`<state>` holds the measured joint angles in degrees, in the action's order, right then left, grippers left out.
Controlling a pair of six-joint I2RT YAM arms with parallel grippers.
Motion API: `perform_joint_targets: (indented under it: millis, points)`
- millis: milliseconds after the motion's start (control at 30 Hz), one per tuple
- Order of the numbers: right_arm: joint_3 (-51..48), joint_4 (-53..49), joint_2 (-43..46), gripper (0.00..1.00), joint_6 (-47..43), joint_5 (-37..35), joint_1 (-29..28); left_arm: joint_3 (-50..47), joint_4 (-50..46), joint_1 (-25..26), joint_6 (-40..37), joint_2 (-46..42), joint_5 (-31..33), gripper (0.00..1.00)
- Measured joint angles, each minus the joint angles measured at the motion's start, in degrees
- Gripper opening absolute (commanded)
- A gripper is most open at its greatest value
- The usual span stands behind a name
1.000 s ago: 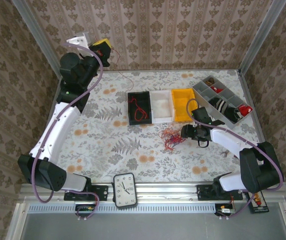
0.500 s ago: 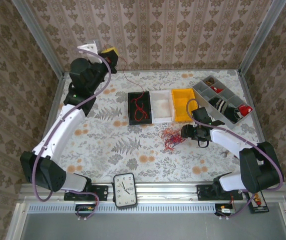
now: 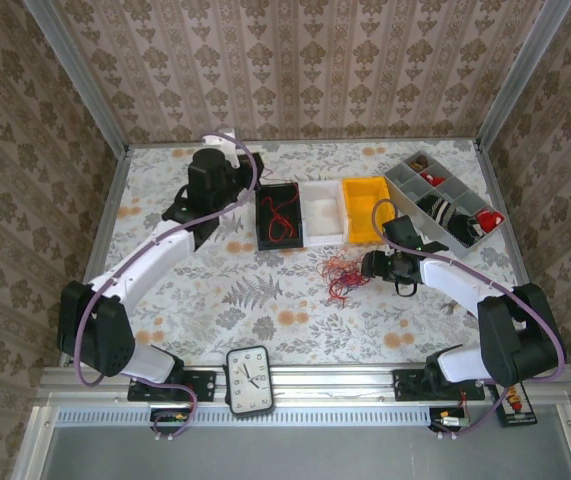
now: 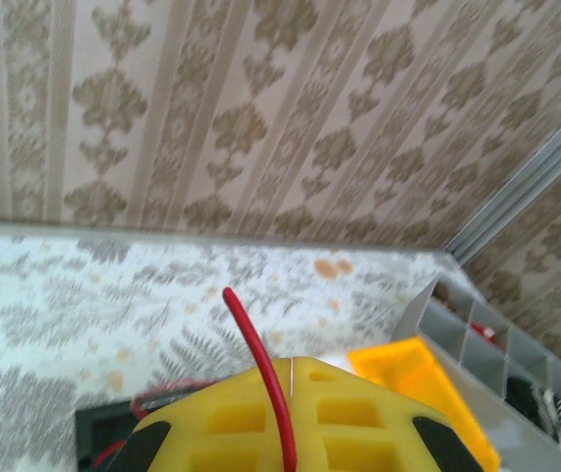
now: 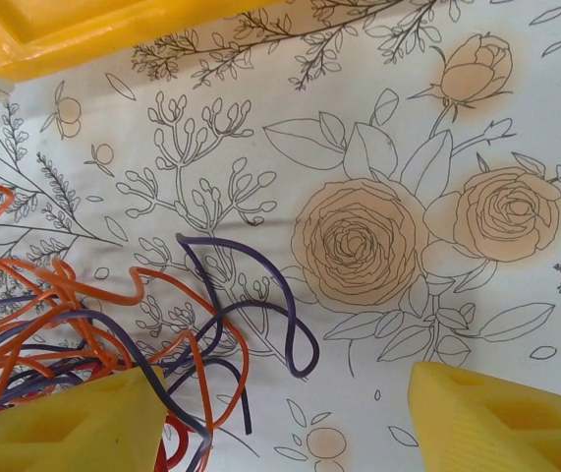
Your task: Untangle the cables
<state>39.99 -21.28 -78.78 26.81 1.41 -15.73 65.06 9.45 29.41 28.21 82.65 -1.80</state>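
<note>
1. Lying on the flowered table (image 3: 265,300), just on the near side of the white bin (image 3: 323,210) and the yellow bin (image 3: 365,208), is the tangle of cables (image 3: 340,272): a small loose knot of thin orange, purple and red strands.
2. Right wrist view of the same knot: orange loops are crowded at the left, and one purple strand (image 5: 251,305) curls out alone over the printed sprigs.
3. Red cable (image 4: 255,344): a single thin strand rising in a curve between the yellow pads of the left gripper (image 4: 290,379), whose fingers are closed on it. A red coil (image 3: 283,215) lies inside the black bin (image 3: 261,225).
4. Right gripper (image 5: 282,383): fingers well apart and low at the tangle's right edge, with the left finger (image 5: 74,423) lying over some strands.
5. Grey divided tray (image 3: 445,205): at the far right of the table, beside the yellow bin.
6. Change from a second ago: the left arm has come down, and slightly right, to the black bin's far left side, and the red strand is no longer stretched across the table. The right arm and the tangle are where they were.
</note>
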Motion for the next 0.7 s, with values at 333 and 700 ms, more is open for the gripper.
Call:
perform_joint_targets:
  millis: [333,700]
  points:
    - [-0.04,0.11,0.0,0.68,0.0,-0.2,0.0,-2.43,-8.94,2.91,3.72,3.63,1.88,0.0]
    - [-0.04,0.07,0.0,0.68,0.0,-0.2,0.0,0.5,-11.74,3.3,7.21,13.22,-3.26,0.0]
